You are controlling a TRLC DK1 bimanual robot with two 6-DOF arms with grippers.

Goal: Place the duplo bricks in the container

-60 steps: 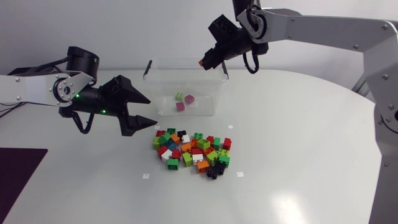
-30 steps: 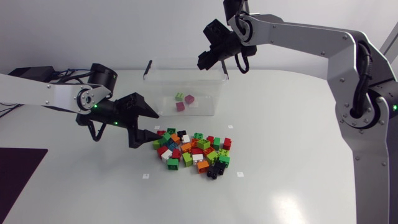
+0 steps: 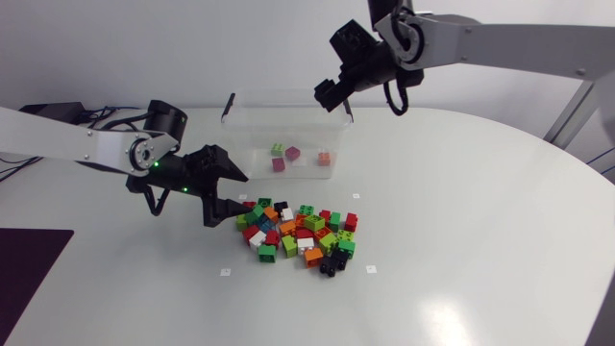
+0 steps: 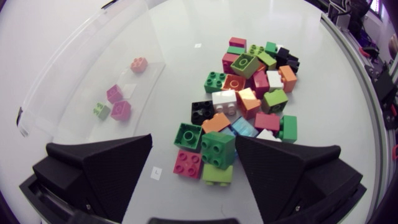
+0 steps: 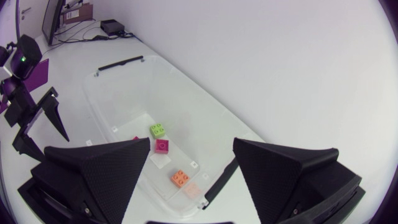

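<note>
Brick pile nr L gripper

The container stands open-topped, its walls just behind the brick pile.

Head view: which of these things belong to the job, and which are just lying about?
Job: pile of duplo bricks; clear container; four bricks inside it; left gripper; right gripper.
Lying about: small white markers; dark mat.
</note>
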